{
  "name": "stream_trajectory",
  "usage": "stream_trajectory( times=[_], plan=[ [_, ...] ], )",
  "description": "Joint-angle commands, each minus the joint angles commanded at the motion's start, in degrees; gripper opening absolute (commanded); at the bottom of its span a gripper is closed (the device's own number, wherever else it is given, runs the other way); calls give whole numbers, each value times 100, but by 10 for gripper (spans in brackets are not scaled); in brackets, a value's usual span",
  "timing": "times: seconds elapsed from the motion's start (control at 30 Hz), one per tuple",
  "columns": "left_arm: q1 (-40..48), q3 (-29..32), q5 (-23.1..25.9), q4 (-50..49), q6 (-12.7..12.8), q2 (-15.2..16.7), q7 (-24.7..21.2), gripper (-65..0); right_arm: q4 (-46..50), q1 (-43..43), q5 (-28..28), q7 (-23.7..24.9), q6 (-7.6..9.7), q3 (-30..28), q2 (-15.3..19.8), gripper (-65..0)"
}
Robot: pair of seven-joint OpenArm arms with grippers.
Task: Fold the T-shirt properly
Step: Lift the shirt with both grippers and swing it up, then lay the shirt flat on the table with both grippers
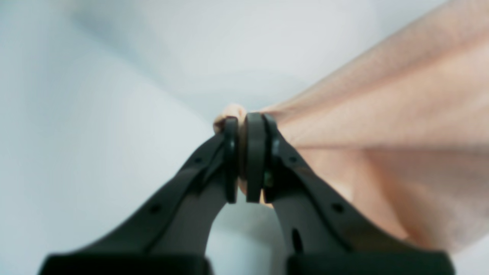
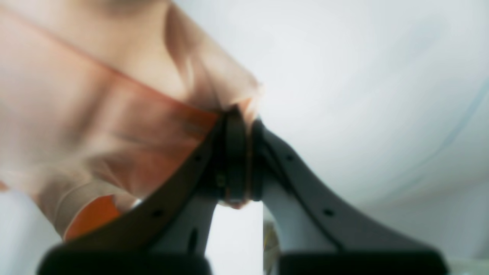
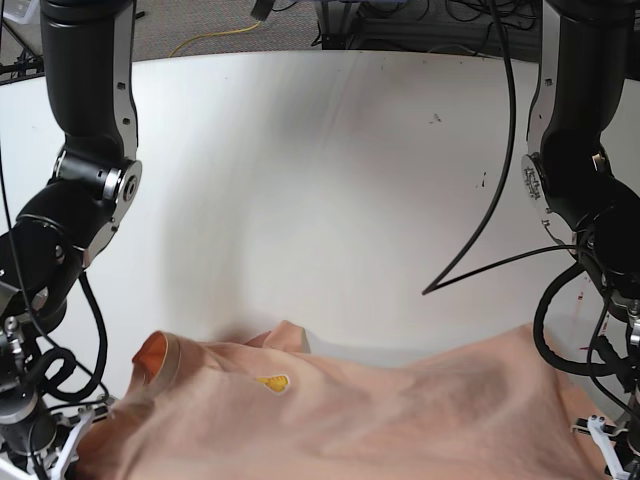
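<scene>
T-shirt (image 3: 400,410) cloth fills the bottom of my base view, soft and peach-pink, spread low over the white table (image 3: 320,190). Its collar (image 3: 158,358) sits at the lower left of that view, and I can see orange inside it. A small yellow-orange mark (image 3: 272,382) lies just beside the collar, a bit to its right. The cloth looks wavy, with long soft folds running across it.

My left gripper (image 1: 246,160) has its two black fingers (image 1: 255,156) pressed together on a bunch of the shirt. A little nub of pink cloth pokes out above the tips. From there the shirt fans out to the right side of the left wrist view, pulled into ridges.

My right gripper (image 2: 240,160) is pinched tight on the shirt too. In the right wrist view the cloth hangs to the left of the fingers, and I see a strip of orange on it close to the tips. Another orange patch (image 2: 91,215) shows lower down on the left. This view is blurry, so I cannot tell just which part of the shirt is pinched.

In the base view both arms (image 3: 85,170) stand at the sides of the table, with black cables (image 3: 500,200) hanging near the one on the right of that view.
</scene>
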Motion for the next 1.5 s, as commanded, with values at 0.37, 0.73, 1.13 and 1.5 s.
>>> stream_trajectory(
  times=[0.37,0.73,1.13,1.5],
  plan=[
    [1855,18,-9,396,0,44,273,-644,800,-2338,9,-26,0,695,-457,-650],
    [4149,-18,-9,422,0,158,712,-644,809,-4035,9,-316,0,1538,-932,-650],
    [6497,-589,-9,422,0,431,325,-644,809,-5495,404,-352,0,1978,-1134,-650],
    [7473,-1169,-18,422,0,290,246,-644,809,-6356,686,-360,0,2101,-1178,-650]
  ],
)
